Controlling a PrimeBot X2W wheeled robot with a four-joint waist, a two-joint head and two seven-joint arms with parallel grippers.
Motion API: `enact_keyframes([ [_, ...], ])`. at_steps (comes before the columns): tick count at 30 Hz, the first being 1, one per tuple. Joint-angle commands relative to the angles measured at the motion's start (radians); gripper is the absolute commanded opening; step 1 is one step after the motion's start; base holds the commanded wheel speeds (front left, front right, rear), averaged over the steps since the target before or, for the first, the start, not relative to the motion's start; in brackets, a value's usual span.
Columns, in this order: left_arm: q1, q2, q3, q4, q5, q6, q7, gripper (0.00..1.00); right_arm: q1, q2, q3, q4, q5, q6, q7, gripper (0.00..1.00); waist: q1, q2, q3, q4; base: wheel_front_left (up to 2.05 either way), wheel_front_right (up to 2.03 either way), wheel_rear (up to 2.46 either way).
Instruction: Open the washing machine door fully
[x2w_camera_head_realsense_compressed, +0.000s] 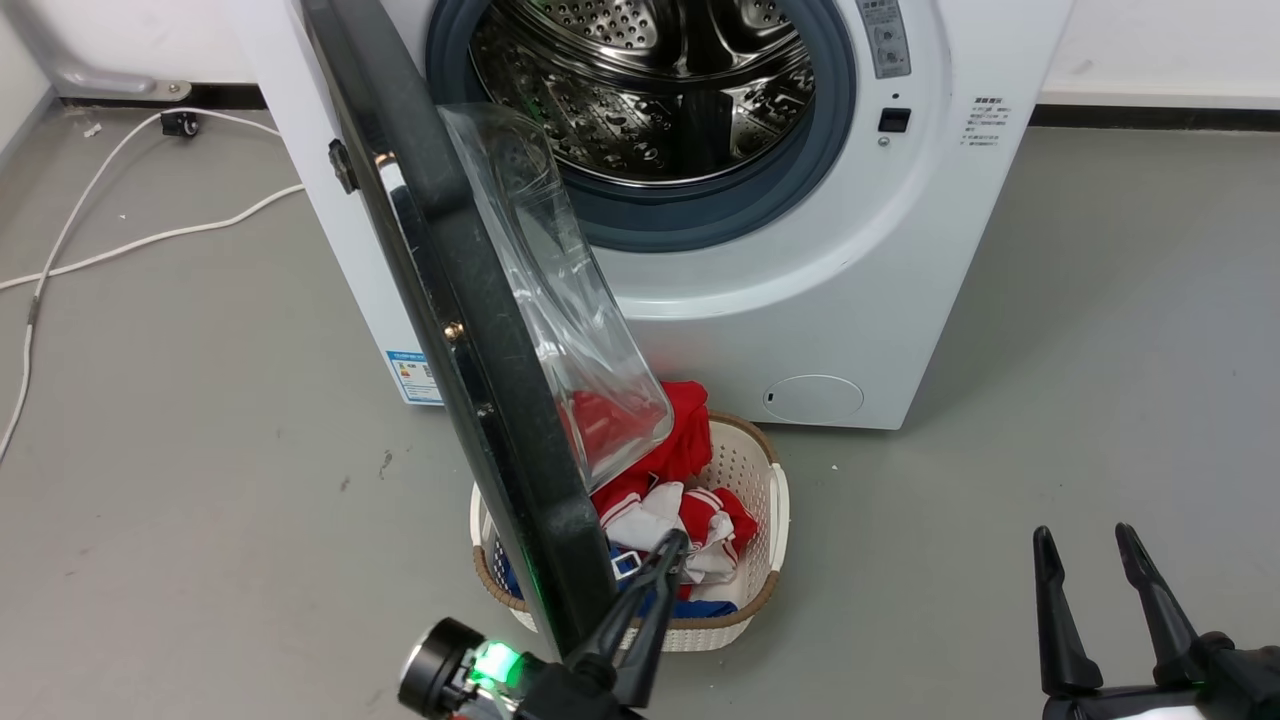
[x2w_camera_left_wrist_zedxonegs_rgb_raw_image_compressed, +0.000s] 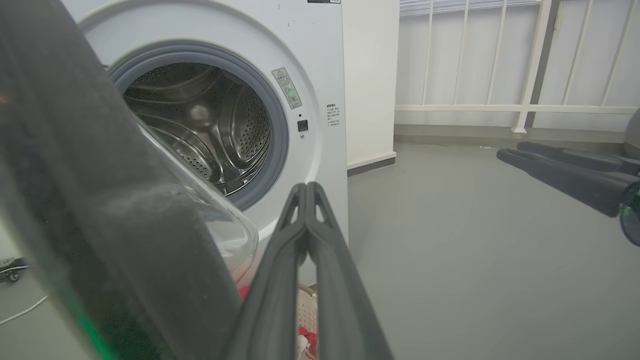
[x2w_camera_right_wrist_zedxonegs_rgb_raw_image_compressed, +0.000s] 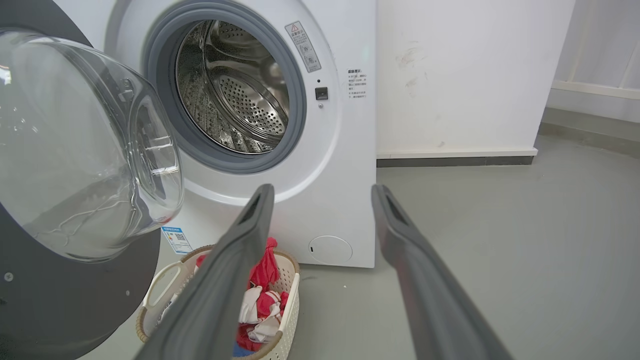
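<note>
The washing machine door (x2w_camera_head_realsense_compressed: 490, 400) hangs about half open, hinged at 9 o'clock on the washing machine (x2w_camera_head_realsense_compressed: 800, 300), with its glass bowl over the laundry basket (x2w_camera_head_realsense_compressed: 775, 490). The left gripper (x2w_camera_head_realsense_compressed: 668, 548), at 6 o'clock in the head view, has its fingers pinched together on nothing, just inside the rim. I'd guess it's set to shove the door wider. The right gripper (x2w_camera_head_realsense_compressed: 1085, 535), at 4 o'clock, sits spread apart and empty, well clear.

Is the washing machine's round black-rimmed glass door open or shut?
Open: the black-rimmed glass door stands away from the white machine, baring its perforated steel drum.
</note>
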Motion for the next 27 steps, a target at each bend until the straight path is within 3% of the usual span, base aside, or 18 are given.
enact_keyframes([
  [1, 0.009, 0.005, 0.014, 0.01, -0.007, 0.011, -0.002, 0.0, -0.01, 0.003, 0.002, 0.003, -0.005, 0.0, -0.002, 1.0, -0.0001, 0.0, 0.001, 0.004, 0.0, 0.0, 0.0],
  [27, 0.152, 0.084, 0.253, 0.008, -0.067, 0.121, 0.0, 0.0, 0.017, 0.002, -0.008, 0.012, 0.016, 0.0, -0.002, 1.0, -0.0001, 0.0, -0.018, 0.114, 0.0, 0.0, 0.0],
])
